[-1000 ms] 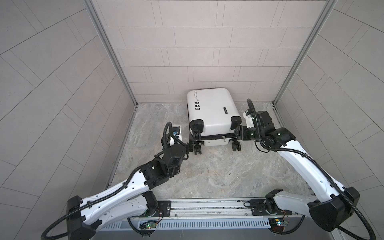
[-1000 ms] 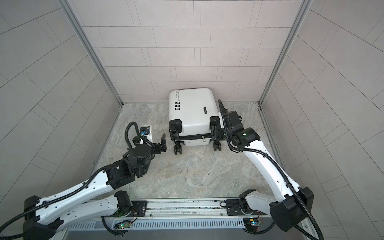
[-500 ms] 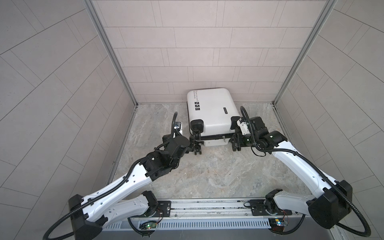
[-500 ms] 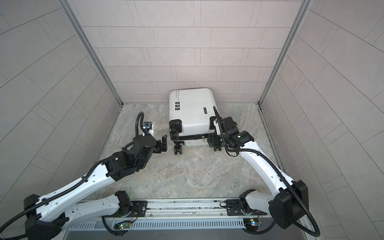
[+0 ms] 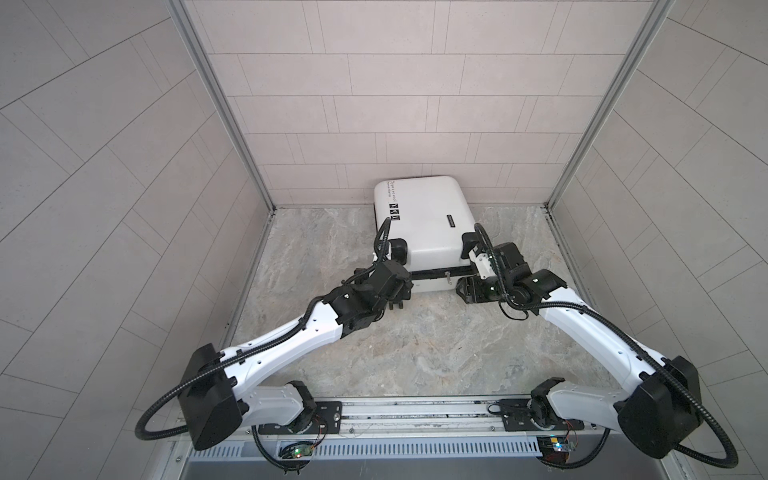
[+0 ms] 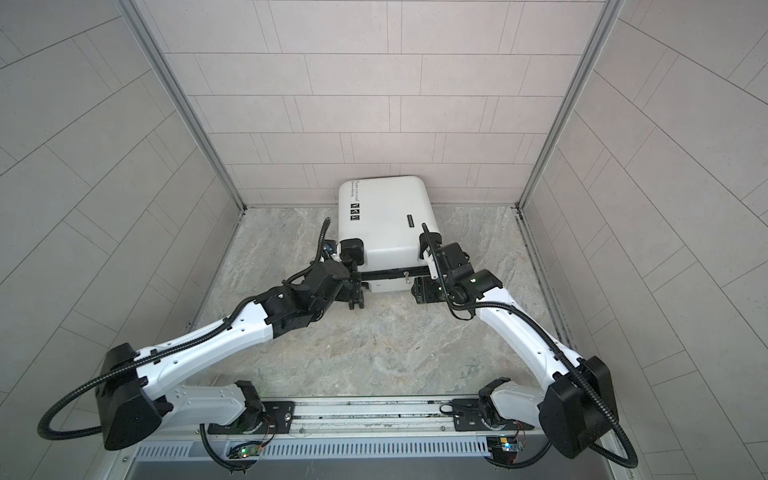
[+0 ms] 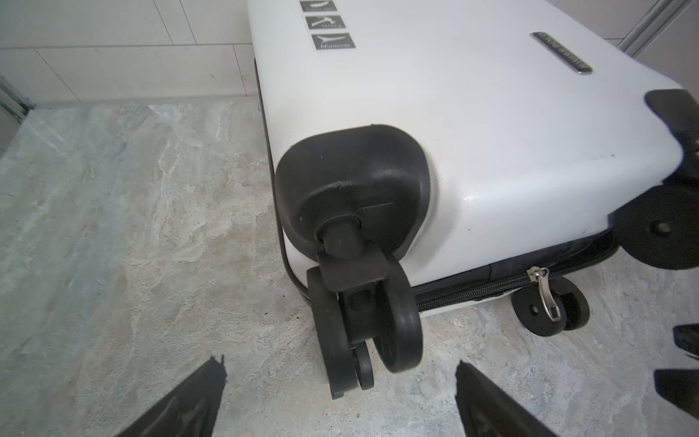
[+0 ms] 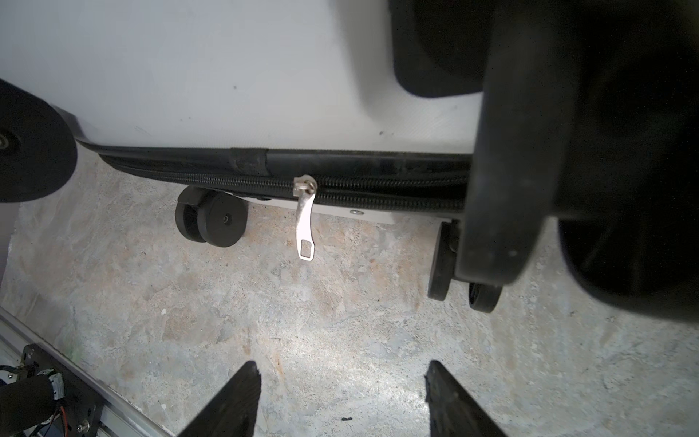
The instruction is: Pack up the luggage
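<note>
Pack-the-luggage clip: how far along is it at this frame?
Not done yet: the luggage lies shut, zip teeth meshed on only one side of the zipper pull. In hand: nothing; the left tool and right tool are open, empty, near the wheels. Left: pulling the zipper the rest of the way shut; contents are hidden.

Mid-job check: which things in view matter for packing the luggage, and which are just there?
Part of the job:
- white suitcase, shut
- zipper pull on its black zipper band
- left gripper, open
- right gripper, open

Just there:
- marble tabletop
- tiled walls
- base rail
</note>
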